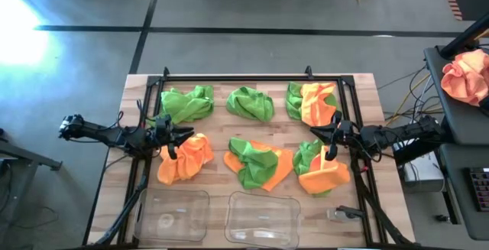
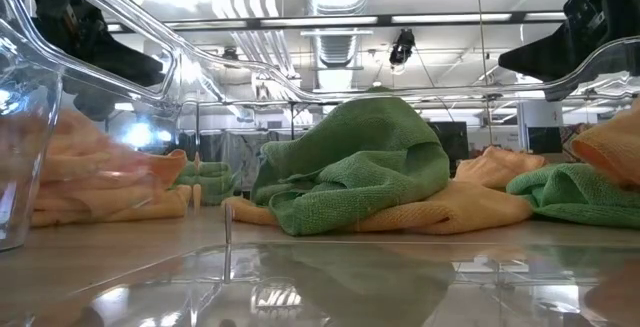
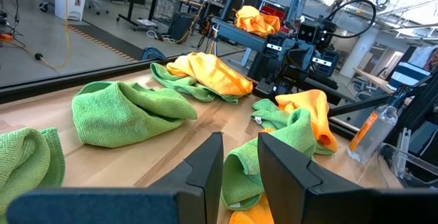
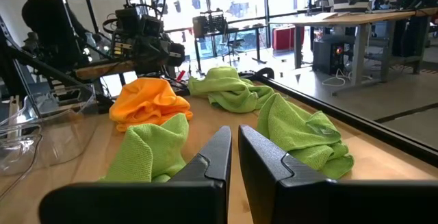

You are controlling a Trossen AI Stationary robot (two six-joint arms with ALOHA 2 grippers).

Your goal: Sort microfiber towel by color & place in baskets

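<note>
Nearest me, 2 baskets (image 1: pixel 172 213) sit empty. Behind them the towels (image 1: pixel 255 163) lie in unsorted heaps. The left gripper (image 1: pixel 173 137), jaws slightly apart, and right gripper (image 1: pixel 328 139), jaws together, hover empty; sorting seemingly hasn't begun, so next comes a descent onto 1 towel.

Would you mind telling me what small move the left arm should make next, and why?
Probably lower the left gripper onto the orange towel just beside it and close. Both baskets look empty, so no towel appears sorted yet. The left fingers stand slightly apart with nothing between them, and that orange towel lies on its own rather than tangled with a green one, directly ahead of a basket.
</note>
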